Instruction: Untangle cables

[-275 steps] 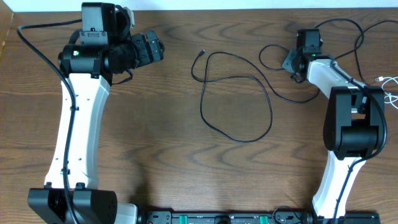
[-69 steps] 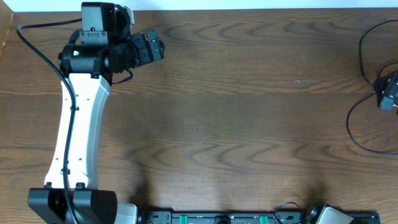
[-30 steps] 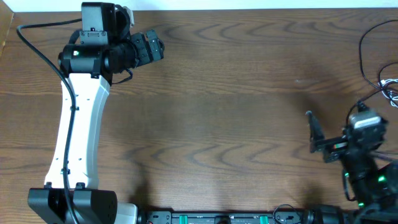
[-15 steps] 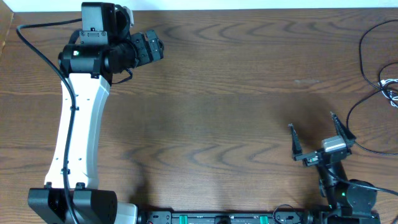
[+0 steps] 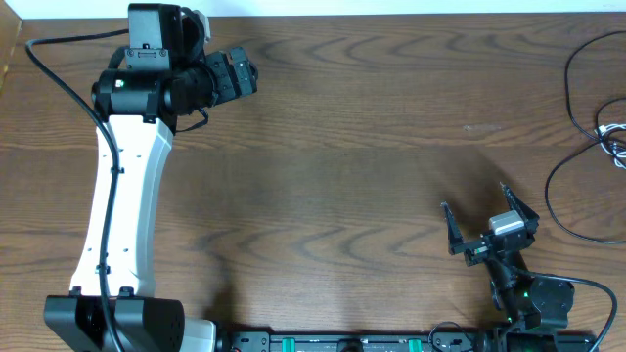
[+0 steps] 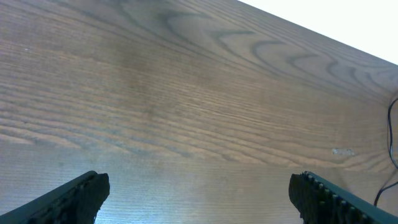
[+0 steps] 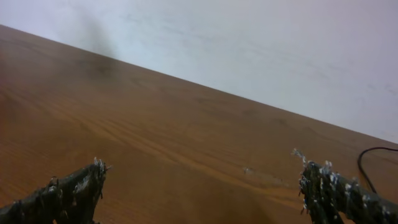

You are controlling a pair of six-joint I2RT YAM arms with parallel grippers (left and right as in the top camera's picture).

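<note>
Overhead: straight down, far, whole table (image 5: 372, 127). Left wrist: low, near wood, facing rightward. Right wrist: low, facing far wall (image 7: 249, 37). All three share table middle.

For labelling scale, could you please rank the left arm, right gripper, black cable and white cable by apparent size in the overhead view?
1. left arm
2-3. unsure: black cable spans farther but is thin and cropped; right gripper is bulkier
4. white cable, only a bit in frame
</note>
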